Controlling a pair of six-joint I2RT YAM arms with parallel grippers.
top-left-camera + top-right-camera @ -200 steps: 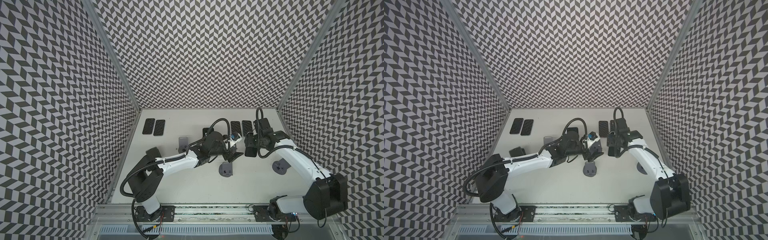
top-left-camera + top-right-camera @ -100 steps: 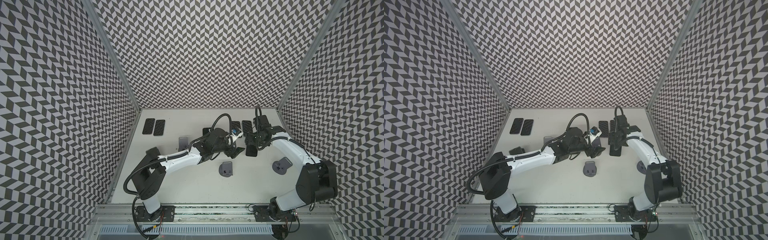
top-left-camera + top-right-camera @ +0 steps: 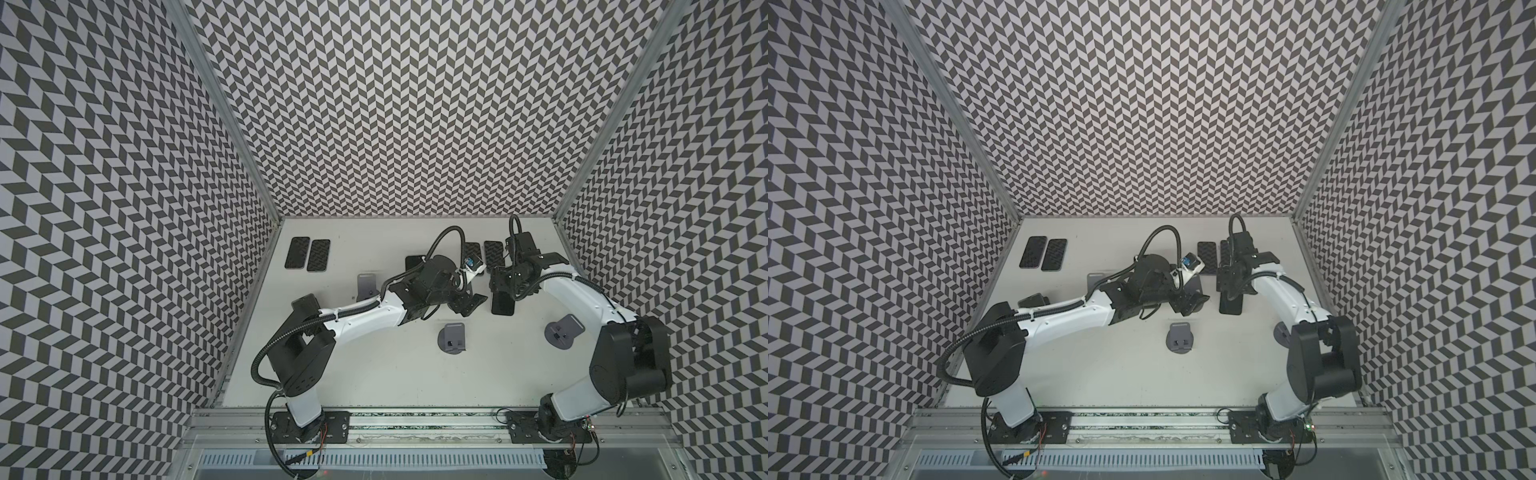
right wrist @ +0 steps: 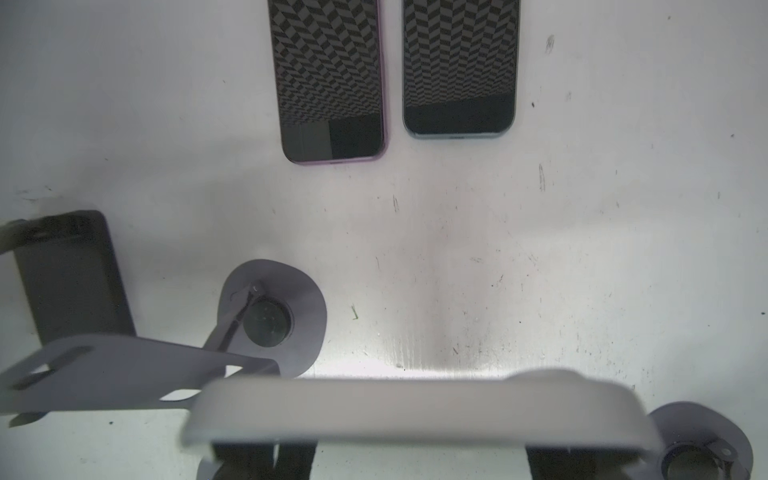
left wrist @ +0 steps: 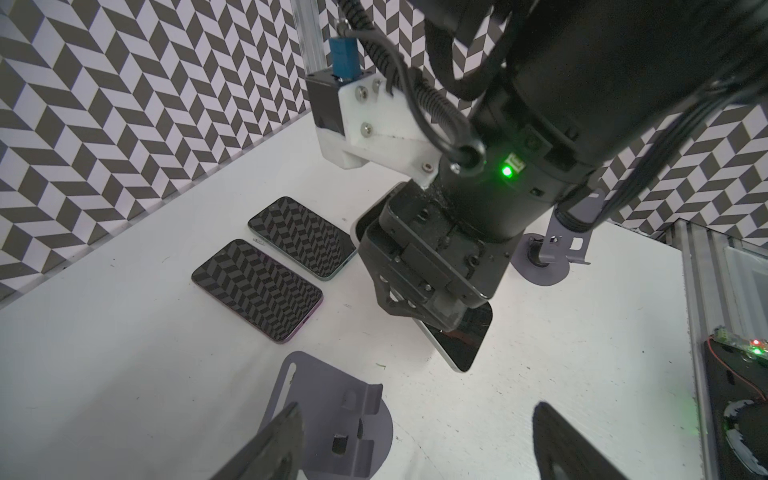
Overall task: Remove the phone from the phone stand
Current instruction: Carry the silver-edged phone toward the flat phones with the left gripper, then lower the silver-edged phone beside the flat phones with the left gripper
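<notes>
currently grips the phone [image 5: 461,345] with the right gripper [image 5: 424,316], clenched on its upper end, screen dark, pale casing blurred close up in the right wrist view. holds it tilted, lower end close to the table [image 5: 540,374], clear of every stand; cannot tell if the bottom corner touches the table. has the left gripper [image 3: 468,306] released and empty, fingers [image 5: 274,444] spread wide, hovering just beside the held phone in both top views. shows the phone stand [image 5: 316,390] empty below that gripper, between the spread fingers and nearer one of them; cannot tell about contact. shows a second stand [image 3: 453,338] nearer the front of the table, near the left gripper, a third stand [image 3: 563,330] over by the right arm [image 3: 582,295], a fourth stand [image 3: 368,284] beside the left arm [image 3: 365,320]. finds two phones [image 4: 332,79] lying flat side by side just behind the right gripper, one purple-edged, one teal-edged, screens mirroring the chevron walls [image 3: 395,104]. finds another pair of phones [image 3: 297,252] flat at the far left corner, well apart from both grippers, plus a dark phone [image 3: 413,262] flat behind the left arm, partly hidden by it in a top view.
</notes>
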